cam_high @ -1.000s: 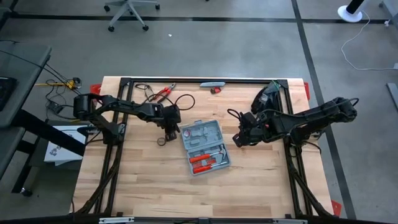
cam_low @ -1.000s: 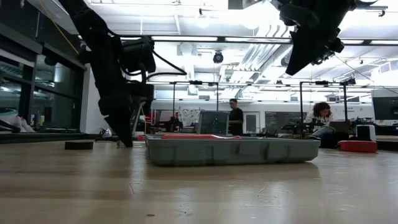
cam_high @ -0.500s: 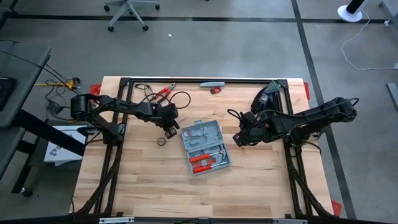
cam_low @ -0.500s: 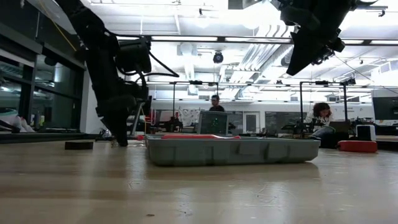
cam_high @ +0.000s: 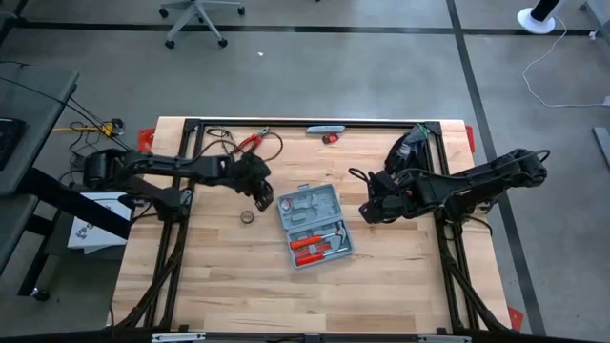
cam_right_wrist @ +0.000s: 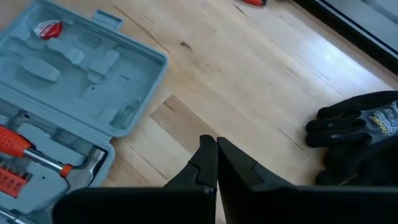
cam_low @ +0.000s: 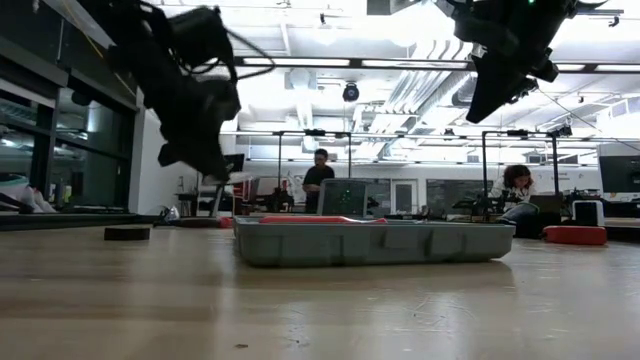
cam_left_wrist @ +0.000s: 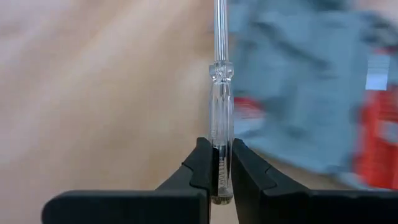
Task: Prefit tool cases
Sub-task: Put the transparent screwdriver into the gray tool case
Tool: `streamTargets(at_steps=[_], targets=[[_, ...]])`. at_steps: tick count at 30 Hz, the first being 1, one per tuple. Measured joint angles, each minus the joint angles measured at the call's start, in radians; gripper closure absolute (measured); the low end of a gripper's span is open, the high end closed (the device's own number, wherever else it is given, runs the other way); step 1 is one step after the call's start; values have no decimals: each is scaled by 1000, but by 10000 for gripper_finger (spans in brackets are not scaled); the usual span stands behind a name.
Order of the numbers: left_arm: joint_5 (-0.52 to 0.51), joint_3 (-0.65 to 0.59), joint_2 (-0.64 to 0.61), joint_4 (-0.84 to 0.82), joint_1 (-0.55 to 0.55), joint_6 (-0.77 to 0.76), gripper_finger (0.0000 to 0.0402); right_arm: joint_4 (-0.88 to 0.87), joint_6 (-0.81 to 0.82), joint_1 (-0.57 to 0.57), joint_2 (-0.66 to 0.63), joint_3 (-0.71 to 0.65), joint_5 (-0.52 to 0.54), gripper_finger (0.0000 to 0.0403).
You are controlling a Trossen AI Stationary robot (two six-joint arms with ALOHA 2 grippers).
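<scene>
Left gripper (cam_left_wrist: 221,171) lifted since earlier, fingers clamping clear screwdriver (cam_left_wrist: 220,118).

Grey floor (cam_high: 381,76) (office chair (cam_high: 195,17) beyond)

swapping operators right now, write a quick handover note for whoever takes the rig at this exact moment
Left pincer: shut on a clear-handled screwdriver, held in the air left of the tool case.
Right pincer: shut, empty, waiting above the table right of the case, near a black glove.
Tool case: open, lying flat mid-table. Red-handled tools and a hammer already sit in the near half; the far half's slots look mostly empty.
Loose on the table: a small ring left of the case, red-handled pliers at the far edge.
Done: screwdriver gripped.
Left: seat it in its slot, then fit the remaining loose tools.
</scene>
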Motion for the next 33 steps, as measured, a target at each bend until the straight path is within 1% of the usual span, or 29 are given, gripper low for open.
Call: streamTargets(at_steps=[2, 8, 13, 16, 23, 28, 33], targets=[[25, 0, 5, 56, -57, -49, 380, 3, -3, -1, 0, 0, 6, 403], [34, 4, 72, 290, -216, -201, 380, 36, -28, -16, 0, 0, 6, 403], [64, 69, 168, 314, -288, -203, 380, 68, -60, -29, 0, 0, 1, 403], [90, 119, 231, 311, -303, -180, 380, 80, -78, -35, 0, 0, -5, 403], [99, 207, 355, 289, -310, -156, 380, 80, -78, -34, 0, 0, -7, 403], [128, 226, 423, 270, -308, -147, 380, 80, -76, -32, 0, 0, -12, 403], [127, 228, 473, 254, -308, -141, 380, 80, -78, -32, 0, 0, -12, 403]])
